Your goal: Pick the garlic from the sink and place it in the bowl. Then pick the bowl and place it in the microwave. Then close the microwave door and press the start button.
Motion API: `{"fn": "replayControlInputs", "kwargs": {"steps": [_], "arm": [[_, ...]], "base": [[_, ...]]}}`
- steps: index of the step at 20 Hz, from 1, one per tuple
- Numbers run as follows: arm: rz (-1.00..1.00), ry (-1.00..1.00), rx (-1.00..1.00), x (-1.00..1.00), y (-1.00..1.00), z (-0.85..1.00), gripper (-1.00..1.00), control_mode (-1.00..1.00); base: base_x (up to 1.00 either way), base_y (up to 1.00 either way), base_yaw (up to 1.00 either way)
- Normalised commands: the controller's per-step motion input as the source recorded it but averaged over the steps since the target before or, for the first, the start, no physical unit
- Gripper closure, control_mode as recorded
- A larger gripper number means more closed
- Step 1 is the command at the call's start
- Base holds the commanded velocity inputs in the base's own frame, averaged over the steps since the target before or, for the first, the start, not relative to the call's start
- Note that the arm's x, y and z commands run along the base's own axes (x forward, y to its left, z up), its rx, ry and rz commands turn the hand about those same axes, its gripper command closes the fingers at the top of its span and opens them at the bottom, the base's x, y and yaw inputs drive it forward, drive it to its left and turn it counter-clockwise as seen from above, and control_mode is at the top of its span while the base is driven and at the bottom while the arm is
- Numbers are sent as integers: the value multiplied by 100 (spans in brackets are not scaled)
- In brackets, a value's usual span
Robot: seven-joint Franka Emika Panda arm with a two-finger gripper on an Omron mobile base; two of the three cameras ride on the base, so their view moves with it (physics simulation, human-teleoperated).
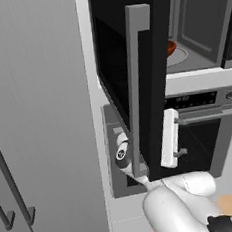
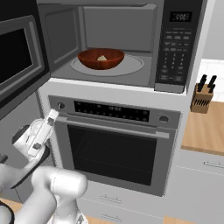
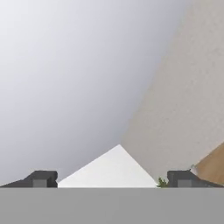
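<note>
The bowl (image 2: 101, 58) is seated on the turntable inside the microwave (image 2: 118, 41), and the garlic (image 2: 102, 57) is seen as a pale bulb lying in it. The gripper (image 3: 111, 179) is positioned well below the cavity, at oven level, with its fingertips (image 3: 41, 179) spread wide and nothing held between them. The microwave door (image 1: 135, 81) is swung open to the left, its long silver handle (image 1: 138, 90) facing outward, and it stands between the arm and the left cabinet. Display digits and button labels on the control panel (image 2: 177, 43) are too small to be read. A knife block (image 2: 202, 99) is located on the wooden desk (image 2: 205, 129) at the right
</note>
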Motion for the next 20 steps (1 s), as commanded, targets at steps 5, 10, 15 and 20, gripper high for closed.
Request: {"fn": "replayControlInputs", "kwargs": {"steps": [5,10,15,20], "arm": [[-1,0,-22,0,100,-76,-100,-100],[10,0,-13,-26,100,-36,-100,-100],[25,0,-3,-28,100,-44,-100,-100],[33,0,0,-23,100,-25,-100,-100]], "base": [[0,0,0],[0,0,0],[0,0,0],[0,0,0]]}}
